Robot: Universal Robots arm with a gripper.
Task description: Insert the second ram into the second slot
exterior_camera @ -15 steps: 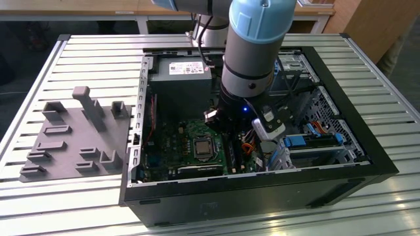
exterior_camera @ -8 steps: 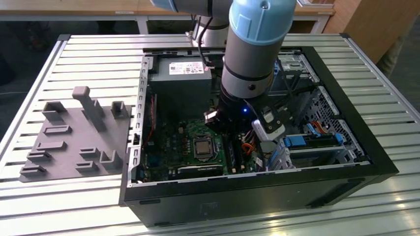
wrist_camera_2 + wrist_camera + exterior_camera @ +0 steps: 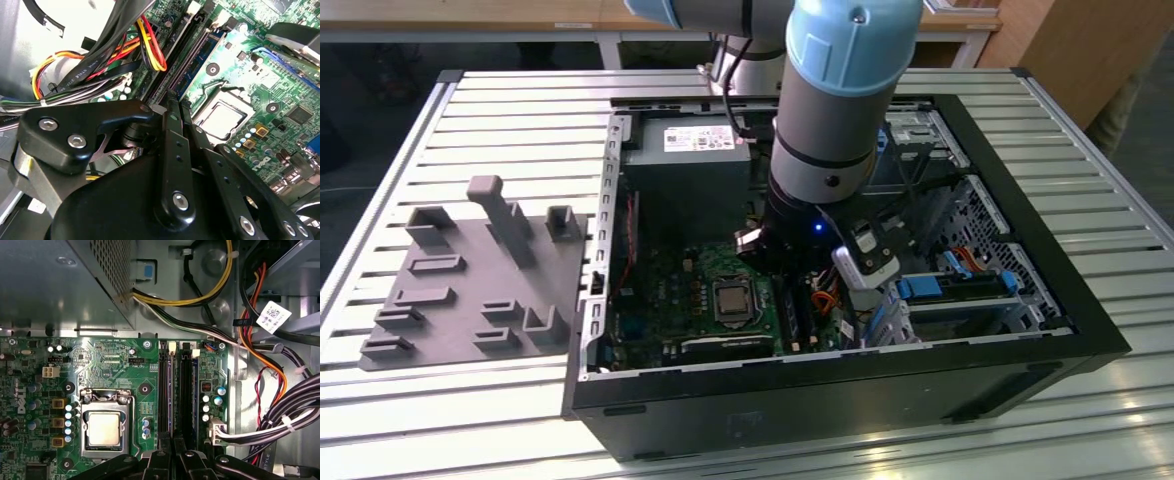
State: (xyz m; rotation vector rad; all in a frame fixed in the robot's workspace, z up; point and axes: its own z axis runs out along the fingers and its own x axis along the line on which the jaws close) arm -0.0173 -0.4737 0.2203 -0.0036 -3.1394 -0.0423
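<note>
My gripper (image 3: 172, 452) is low over the motherboard (image 3: 115, 370), fingers nearly together, right above the RAM slots (image 3: 175, 390) beside the CPU socket (image 3: 104, 427). The second ram seems seated in one slot already, but can't confirm; can't tell if I'm pinching it, the fingers hide that end.

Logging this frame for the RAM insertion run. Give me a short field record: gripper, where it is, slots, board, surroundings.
gripper: low inside the open PC case, closed down narrow over the RAM slots
held item: cannot tell; no stick can be made out between the fingers
slots: dark, parallel, running beside the CPU socket
cables: yellow, red and black bundle beside the gripper in the second wrist view
outside case: grey fixture on the slatted table, at the exterior view's left
</note>
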